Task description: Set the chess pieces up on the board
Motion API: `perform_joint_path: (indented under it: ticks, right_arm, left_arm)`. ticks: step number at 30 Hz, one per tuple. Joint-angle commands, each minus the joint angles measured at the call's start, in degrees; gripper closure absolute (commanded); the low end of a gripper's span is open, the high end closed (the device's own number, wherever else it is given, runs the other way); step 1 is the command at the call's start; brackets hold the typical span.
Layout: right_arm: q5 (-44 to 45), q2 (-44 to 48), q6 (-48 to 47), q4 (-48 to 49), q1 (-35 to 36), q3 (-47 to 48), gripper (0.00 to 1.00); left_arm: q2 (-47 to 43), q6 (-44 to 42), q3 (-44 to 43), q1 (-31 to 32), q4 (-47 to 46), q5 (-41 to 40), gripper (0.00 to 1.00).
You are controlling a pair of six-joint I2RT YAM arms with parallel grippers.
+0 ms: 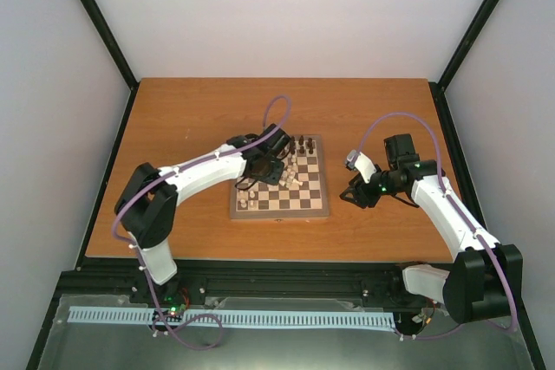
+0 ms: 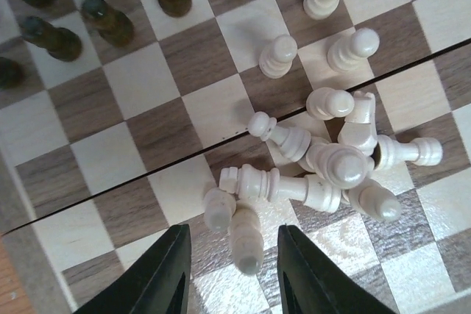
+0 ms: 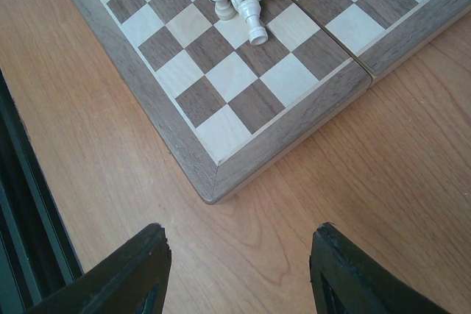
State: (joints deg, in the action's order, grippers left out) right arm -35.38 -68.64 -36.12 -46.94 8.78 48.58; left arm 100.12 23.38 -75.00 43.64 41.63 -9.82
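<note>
Ahead of the left gripper (image 2: 232,255): toppled cream pieces (image 2: 331,167) in a heap, one lying between its parted fingertips; upright dark pieces (image 2: 110,20) farther ahead-left, bare squares between. Below the right gripper (image 3: 239,255): bare table (image 3: 368,182); ahead, the board (image 3: 221,79) corner, its nearest squares unoccupied.

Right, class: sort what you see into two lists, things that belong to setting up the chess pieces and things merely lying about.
Belongs to the job: board; cream pieces, many heaped on it; dark pieces standing at its far end; left gripper; right gripper.

Just there: table; purple cables; slotted strip by the arm bases.
</note>
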Motion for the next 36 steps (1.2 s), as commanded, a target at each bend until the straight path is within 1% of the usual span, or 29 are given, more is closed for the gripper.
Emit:
perform_joint_path:
  ticks: [1,9,16,19,25,33,36]
  right_arm:
    - [-0.66,-0.7,-1.05,-0.12,0.45,-0.46,0.46]
    - [-0.8,-0.97,-1.32,-0.35,0.45,-0.36,0.46]
    - [-0.75,-0.86,-1.26,-0.43,0.45,-0.42,0.46]
    - [-0.75,-0.72,-1.23,-0.39,0.45,-0.41,0.46]
    - [-0.79,-0.72,-1.23,-0.39,0.45,-0.39,0.45]
    - [-0.7,-0.71,-1.23,-0.46,0.45,-0.41,0.45]
    - [-0.75,-0.67,-1.24,-0.44,0.45,-0.41,0.44]
  left_arm:
    - [2.99,-1.51,-3.48,0.57,-0.36,1.79,0.68]
    - [4.91,-1.23,-3.34,0.57,0.75,1.89,0.75]
    - [6.2,-1.29,-3.31,0.57,1.13,2.32,0.78]
    - [5.82,-1.09,-2.99,0.57,1.56,1.93,0.81]
    - [0.3,-0.81,0.06,0.82,3.15,2.0,0.88]
    - [-6.23,-0.71,4.39,1.4,5.16,2.49,0.89]
    - [-8.14,-0.79,6.34,2.25,4.7,4.47,0.89]
